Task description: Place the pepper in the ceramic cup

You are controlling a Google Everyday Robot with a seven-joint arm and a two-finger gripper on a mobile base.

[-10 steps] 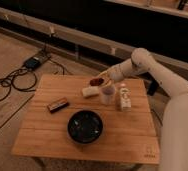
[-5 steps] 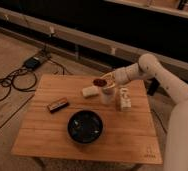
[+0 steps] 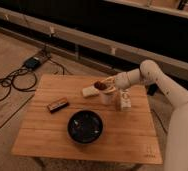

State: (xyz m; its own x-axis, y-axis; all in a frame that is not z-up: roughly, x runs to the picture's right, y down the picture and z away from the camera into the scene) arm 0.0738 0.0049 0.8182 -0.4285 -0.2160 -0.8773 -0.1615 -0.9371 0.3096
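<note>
The white ceramic cup (image 3: 106, 96) stands upright near the back middle of the wooden table (image 3: 47, 135). My gripper (image 3: 106, 83) reaches in from the right, just above the cup's mouth. It is shut on the dark red pepper (image 3: 100, 85), which hangs over the cup's rim on the left side. The lower part of the pepper is hard to tell apart from the cup's opening.
A white marked bottle (image 3: 124, 100) stands right of the cup, under my arm. A pale flat object (image 3: 90, 91) lies left of the cup. A wide black bowl (image 3: 85, 126) sits in front. A dark rectangular block (image 3: 58, 105) lies to the left. Cables (image 3: 7, 85) lie on the floor.
My gripper has hardly moved the pepper, which is still at the left side of the cup's rim. The arm has tilted a little lower.
</note>
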